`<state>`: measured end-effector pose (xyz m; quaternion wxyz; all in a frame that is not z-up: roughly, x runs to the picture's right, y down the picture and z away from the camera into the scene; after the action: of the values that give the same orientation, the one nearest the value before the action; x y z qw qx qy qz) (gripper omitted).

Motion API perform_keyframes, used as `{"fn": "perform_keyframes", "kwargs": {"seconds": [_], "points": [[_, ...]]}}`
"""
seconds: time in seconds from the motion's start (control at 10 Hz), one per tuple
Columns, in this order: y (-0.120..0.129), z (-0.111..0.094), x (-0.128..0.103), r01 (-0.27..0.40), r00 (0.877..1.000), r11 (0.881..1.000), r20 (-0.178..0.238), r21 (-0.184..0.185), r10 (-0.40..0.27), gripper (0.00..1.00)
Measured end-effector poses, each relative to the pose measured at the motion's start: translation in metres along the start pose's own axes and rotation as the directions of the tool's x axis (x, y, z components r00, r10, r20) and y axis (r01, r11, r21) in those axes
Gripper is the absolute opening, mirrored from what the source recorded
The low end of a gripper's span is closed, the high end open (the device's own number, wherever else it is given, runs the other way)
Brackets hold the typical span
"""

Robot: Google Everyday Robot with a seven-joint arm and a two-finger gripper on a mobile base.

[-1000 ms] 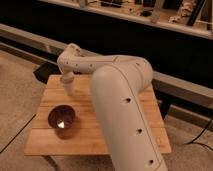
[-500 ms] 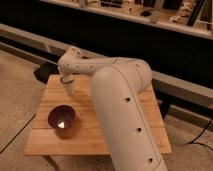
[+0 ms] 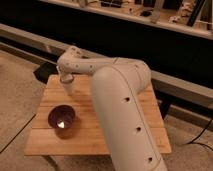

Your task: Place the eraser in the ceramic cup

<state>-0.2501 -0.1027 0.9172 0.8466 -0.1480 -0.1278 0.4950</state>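
Observation:
My gripper point(image 3: 65, 79) hangs from the end of the big white arm point(image 3: 120, 100), over the far left part of the wooden table point(image 3: 90, 131). It points down, well above the tabletop. The eraser is out of view; the arm covers the middle and right of the table. The ceramic cup shows in the gripper.
A wide dark purple-brown bowl point(image 3: 62, 120) stands on the near left of the table, below the gripper. A dark flat object point(image 3: 44, 71) lies beyond the table's far left corner. A long dark counter with a rail point(image 3: 170, 82) runs behind the table.
The gripper end of the arm has dipped slightly toward the tabletop. The bowl has not moved.

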Motion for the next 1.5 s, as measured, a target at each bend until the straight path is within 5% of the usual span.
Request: {"fn": "perform_keyframes", "kwargs": {"seconds": [0.7,1.5], "points": [[-0.0035,-0.0013,0.0036,0.006,1.0,1.0,0.002,-0.01,-0.006,0.78],[-0.0003,0.0086,0.0108,0.01,1.0,0.999,-0.01,-0.03,-0.01,0.8]]}}
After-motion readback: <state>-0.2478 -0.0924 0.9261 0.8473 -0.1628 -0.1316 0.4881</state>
